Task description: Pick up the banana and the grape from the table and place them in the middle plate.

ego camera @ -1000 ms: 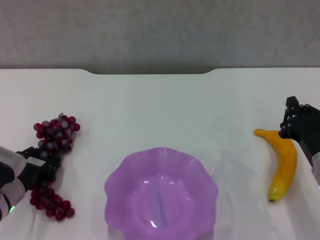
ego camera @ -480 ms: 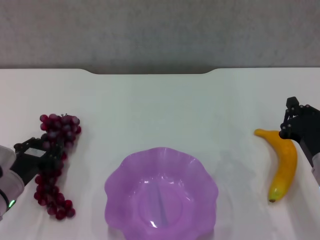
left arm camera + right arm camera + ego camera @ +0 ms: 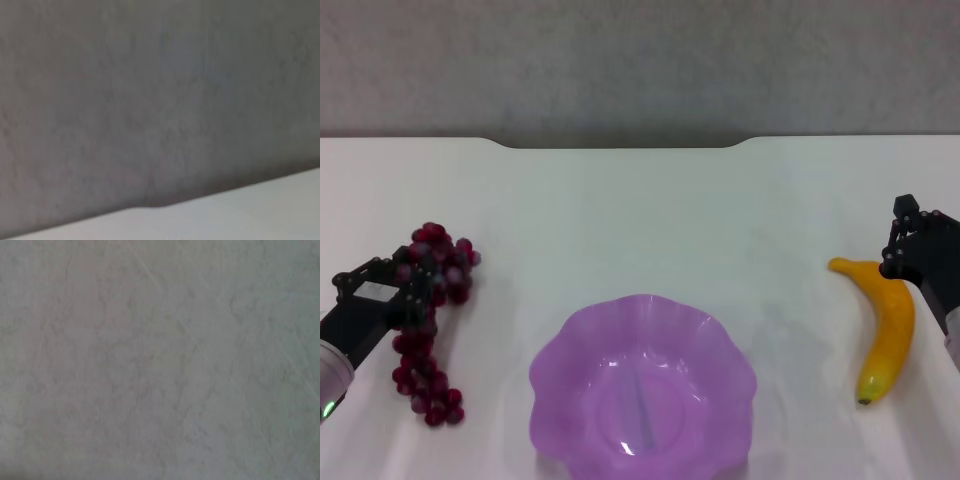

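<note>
We see the left gripper [image 3: 405,285] closed on the grape [image 3: 428,320] at the upper part of the bunch; its lower end hangs toward the table [image 3: 640,210]. The middle plate [image 3: 642,390] lies to its right — this direction decides the coming move. The banana [image 3: 882,330] lies right of the plate, long axis near to far, its far end beside the right gripper [image 3: 910,250], whose fingers we cannot judge. We count one bunch, one banana, one plate.
</note>
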Controlling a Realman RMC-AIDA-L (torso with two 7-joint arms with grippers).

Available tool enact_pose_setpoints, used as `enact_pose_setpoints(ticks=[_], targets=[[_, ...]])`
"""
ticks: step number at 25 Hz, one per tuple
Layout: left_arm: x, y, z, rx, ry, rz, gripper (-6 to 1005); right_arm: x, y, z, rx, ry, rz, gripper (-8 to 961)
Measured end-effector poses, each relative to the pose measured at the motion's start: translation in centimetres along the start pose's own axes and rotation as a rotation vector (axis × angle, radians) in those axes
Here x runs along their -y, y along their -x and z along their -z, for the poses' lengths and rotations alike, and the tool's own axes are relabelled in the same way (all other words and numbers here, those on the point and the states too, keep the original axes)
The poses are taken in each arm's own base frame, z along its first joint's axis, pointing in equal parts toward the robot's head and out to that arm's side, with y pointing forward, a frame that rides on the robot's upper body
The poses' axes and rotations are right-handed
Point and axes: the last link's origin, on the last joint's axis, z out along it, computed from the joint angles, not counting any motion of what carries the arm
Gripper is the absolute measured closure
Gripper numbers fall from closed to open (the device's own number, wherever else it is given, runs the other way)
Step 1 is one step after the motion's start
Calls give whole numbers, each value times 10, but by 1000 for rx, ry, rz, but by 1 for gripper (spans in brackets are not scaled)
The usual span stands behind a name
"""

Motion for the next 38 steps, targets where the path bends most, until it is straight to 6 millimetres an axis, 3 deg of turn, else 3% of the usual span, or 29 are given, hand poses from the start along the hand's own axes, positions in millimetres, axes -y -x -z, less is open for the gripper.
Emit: enact_pose_setpoints(ticks=[12,25,38], targets=[[-3,-9,10,-100,23,25,776,1,-1,1,-3,-2,0,951],[-4,-18,14,-167,40,44,782,1,-1,1,-1,-3,1,950],[-9,-39,23,-321,128,114,788,2,-2,2,-4,-5,1,948]])
